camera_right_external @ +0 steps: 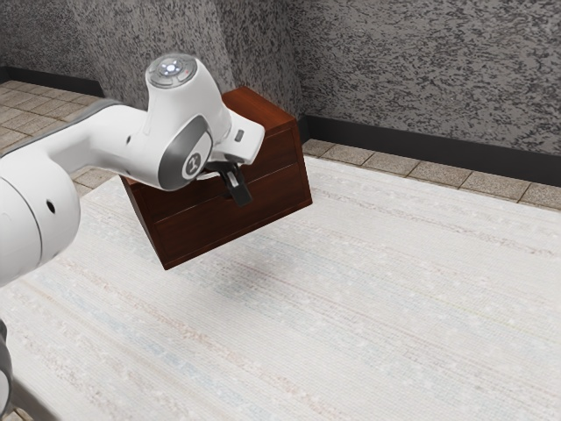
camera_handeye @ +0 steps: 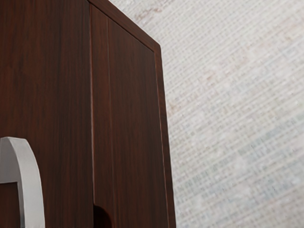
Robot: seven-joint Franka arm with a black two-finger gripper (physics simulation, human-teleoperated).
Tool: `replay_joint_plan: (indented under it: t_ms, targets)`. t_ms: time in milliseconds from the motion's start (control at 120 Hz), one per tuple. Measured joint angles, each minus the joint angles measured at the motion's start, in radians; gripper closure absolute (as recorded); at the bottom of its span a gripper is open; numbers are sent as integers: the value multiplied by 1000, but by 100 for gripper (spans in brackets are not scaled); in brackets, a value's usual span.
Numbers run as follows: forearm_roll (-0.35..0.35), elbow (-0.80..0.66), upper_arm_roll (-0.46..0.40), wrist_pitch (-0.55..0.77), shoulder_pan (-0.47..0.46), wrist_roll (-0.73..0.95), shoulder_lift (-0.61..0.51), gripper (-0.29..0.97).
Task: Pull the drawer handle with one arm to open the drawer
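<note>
Hovering | jaws near drawer (camera_handeye: 47, 71) front | handle (camera_handeye: 21, 175) off to one side

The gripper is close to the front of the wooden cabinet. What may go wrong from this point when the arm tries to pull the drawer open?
1. The wrist view catches just a curved end of the handle, so the gripper may sit off-centre and slip off when pulling.
2. The cabinet is small and seems to stand loose on the table; it may slide with the pull instead of opening.
</note>
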Motion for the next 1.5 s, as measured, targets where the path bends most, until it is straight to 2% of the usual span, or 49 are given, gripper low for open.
replay_joint_plan:
  t_ms: [425,642,958,1308,1500]
  targets:
    - [-61,-1,-3,0,0,12,9,0]
    - [-126,6,-2,-6,0,41,62,0]
    - [-168,10,-10,-12,-1,81,76,0]
    - [-161,5,1,-8,0,109,19,0]
    - [-151,11,43,-5,-1,119,-16,-1]
